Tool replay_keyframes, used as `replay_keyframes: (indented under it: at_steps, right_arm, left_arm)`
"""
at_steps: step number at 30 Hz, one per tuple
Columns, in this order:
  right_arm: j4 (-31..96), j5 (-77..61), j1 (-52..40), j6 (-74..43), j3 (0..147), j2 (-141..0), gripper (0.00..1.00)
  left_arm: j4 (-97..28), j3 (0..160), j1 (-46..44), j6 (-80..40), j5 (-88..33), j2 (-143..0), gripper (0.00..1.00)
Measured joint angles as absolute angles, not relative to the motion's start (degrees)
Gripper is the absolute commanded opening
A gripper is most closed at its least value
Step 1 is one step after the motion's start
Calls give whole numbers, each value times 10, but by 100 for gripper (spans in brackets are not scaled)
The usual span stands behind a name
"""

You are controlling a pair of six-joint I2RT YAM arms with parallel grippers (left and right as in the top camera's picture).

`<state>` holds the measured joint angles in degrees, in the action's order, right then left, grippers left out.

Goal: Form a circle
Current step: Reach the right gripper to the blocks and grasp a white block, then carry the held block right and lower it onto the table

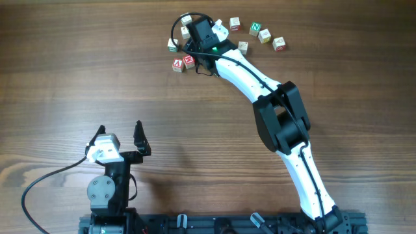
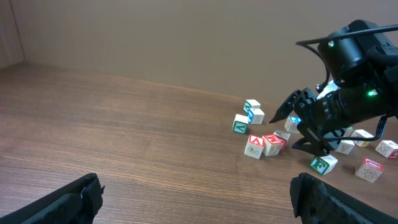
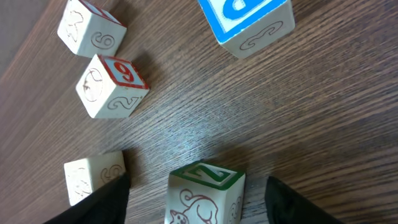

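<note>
Found the right gripper [image 3: 196,183] parted and holding nothing, its two black fingers [image 3: 106,199] standing either side of a cream wooden cube with a green-edged top and a red mouse drawing [image 3: 205,196]. Saw a strip of bare wood between that cube and each finger, so no contact. Noted a cream wooden cube [image 3: 93,177] with outline drawings just beside one finger. Picked out, farther ahead on that side, a cream wooden cube with a red numeral on top [image 3: 112,87], and near it a second red-topped cream cube [image 3: 90,28]. Saw a cream cube with a blue printed top [image 3: 249,18] ahead on the other side, cut off by the frame edge.

Followed, from overhead, the white-and-black right arm [image 1: 286,123] stretched to the far side of the brown wood-grain table [image 1: 78,78], with its wrist over the left end of the scattered cubes. Made out two red-faced cubes [image 1: 183,63] touching each other near the wrist and a green-faced cube [image 1: 172,44] close by. Traced a loose arc of lettered cubes [image 1: 255,27] curving away to the right, with one pale cube [image 1: 243,47] sitting inside the curve. Judged the circle not yet closed.

Found the left gripper [image 1: 119,132] spread wide and empty near the base, well apart from every cube.
</note>
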<state>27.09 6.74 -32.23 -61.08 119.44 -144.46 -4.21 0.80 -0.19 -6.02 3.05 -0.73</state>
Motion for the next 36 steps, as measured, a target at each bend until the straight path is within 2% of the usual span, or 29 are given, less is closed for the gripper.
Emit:
replay_keyframes:
  at_steps: [3,5,8,11,20,25,30,36]
  right_arm:
    - [268,69,-322,-602,1195,-1451,57]
    - [269,70,-322,-595,1195,-1453,54]
    - [272,70,-322,-583,1195,-1453,43]
    - [272,70,-322,-571,1195,-1455,38]
    - [276,71,-322,-515,1201,-1451,33]
    - [333,72,-321,-460,1200,-1409,33]
    - [443,103,-316,-436,1201,-1292,32]
    - [667,155,-274,-444,1205,-1240,30]
  left_arm:
    - [-42,8,-2,-60,30,-7,100]
    - [-42,8,-2,-60,30,-7,100]
    - [-42,8,-2,-60,30,-7,100]
    - [-42,8,-2,-60,30,-7,100]
    - [-42,8,-2,-60,30,-7,100]
    - [-42,8,-2,-60,30,-7,100]
    - [-42,8,-2,-60,30,-7,100]
    - [-42,8,-1,-60,30,-7,100]
